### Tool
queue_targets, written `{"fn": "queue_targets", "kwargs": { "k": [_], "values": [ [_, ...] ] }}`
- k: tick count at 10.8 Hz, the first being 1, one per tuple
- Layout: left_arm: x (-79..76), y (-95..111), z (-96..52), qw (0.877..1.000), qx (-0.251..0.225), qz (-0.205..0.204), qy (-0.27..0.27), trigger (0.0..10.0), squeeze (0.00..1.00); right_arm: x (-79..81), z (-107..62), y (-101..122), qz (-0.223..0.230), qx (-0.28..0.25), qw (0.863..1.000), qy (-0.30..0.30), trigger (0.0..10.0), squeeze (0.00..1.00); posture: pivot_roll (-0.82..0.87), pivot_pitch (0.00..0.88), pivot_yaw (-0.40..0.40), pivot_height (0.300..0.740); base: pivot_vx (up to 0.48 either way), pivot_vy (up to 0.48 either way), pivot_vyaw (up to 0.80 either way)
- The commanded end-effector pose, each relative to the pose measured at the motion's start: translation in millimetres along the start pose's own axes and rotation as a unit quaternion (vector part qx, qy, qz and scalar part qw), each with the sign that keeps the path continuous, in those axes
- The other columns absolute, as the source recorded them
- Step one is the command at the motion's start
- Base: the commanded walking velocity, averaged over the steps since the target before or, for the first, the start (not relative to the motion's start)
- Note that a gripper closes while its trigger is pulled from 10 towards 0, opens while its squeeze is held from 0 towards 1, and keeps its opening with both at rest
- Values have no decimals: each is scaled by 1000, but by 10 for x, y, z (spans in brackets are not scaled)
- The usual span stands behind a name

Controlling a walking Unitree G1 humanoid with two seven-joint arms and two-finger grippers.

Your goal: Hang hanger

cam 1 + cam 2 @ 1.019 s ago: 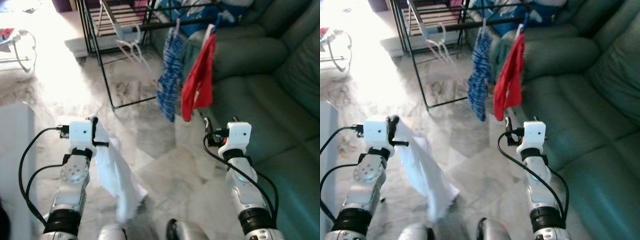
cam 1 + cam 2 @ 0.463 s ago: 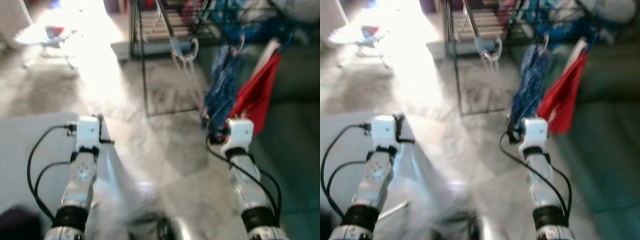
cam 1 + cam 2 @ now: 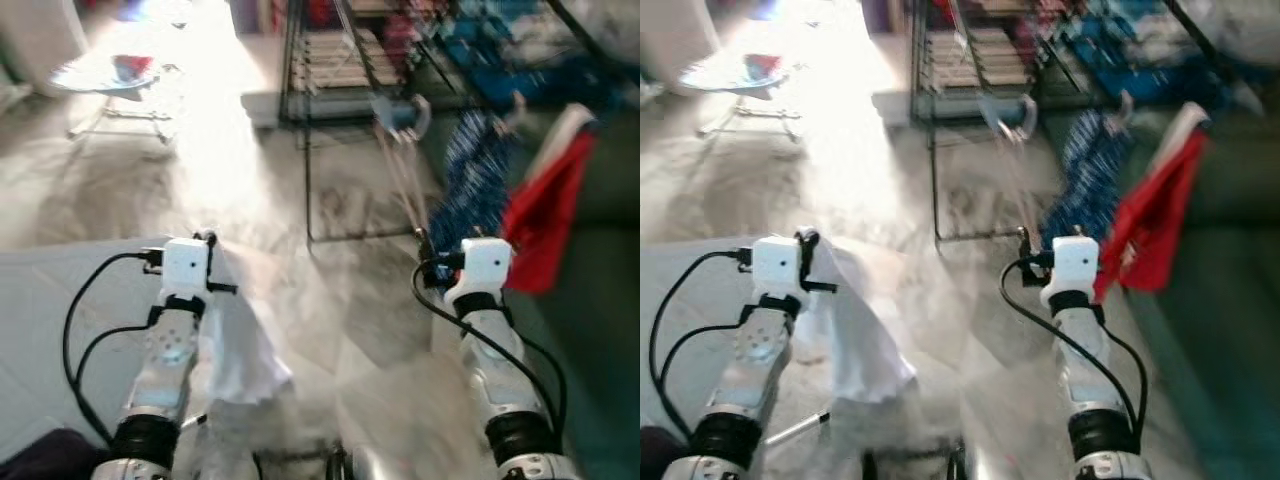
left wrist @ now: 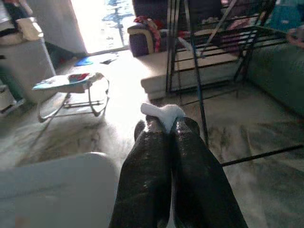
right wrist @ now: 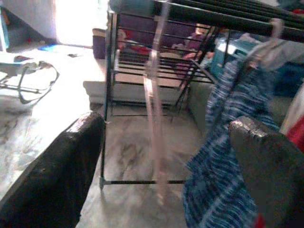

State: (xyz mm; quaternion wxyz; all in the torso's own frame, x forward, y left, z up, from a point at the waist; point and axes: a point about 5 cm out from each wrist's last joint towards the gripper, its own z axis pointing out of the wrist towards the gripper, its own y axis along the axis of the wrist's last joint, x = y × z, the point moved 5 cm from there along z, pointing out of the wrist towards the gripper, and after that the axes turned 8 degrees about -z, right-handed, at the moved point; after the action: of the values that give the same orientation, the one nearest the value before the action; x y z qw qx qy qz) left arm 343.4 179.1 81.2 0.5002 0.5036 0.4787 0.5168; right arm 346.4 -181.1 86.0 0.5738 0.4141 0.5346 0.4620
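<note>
My left gripper is shut on a white garment that hangs down from it over the floor; in the left wrist view its fingers press together with a bit of white cloth at their tips. My right gripper is open and holds nothing. It points at the black drying rack. Pale bare hangers dangle from the rack's rail, straight ahead of the right gripper. A blue patterned garment and a red garment hang on the rail beside them.
A green sofa runs along the right. A pale grey surface lies at my left. A baby bouncer stands far left on the marble floor, in bright light.
The camera has swung, so the rack and hung garments now sit further right in the picture. The white garment still hangs from my left gripper. The right gripper stays open.
</note>
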Motion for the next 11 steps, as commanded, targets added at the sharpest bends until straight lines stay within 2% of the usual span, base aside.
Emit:
{"fn": "queue_targets", "kwargs": {
  "k": [1,5,7,9,10,11],
  "values": [
    [-15,141,49,1000,-25,-4,-7,10000,0,-4,6,18,-2,-3,1000,-3,10000,0,-1,105,-51,740,480,0,0],
    [-37,134,47,1000,-21,-6,-9,10000,0,31,22,35,-12,-6,1000,0,10000,0,4,107,-48,740,480,0,0],
    [-7,128,59,1000,-19,-5,0,10000,0,34,24,28,-14,-5,1000,-1,10000,0,4,109,-46,740,0,0,0],
    [86,140,81,1000,-17,12,22,10000,0,55,30,-37,-6,19,1000,13,10000,0,-1,134,-32,740,0,0,0],
    [154,130,89,999,-14,25,27,10000,0,131,48,-16,-24,14,998,60,10000,0,-6,146,-30,740,0,0,0],
    [215,127,101,999,-10,30,27,10000,0,125,111,7,-31,17,997,73,10000,0,-2,148,-33,740,0,0,0]
  ]
}}
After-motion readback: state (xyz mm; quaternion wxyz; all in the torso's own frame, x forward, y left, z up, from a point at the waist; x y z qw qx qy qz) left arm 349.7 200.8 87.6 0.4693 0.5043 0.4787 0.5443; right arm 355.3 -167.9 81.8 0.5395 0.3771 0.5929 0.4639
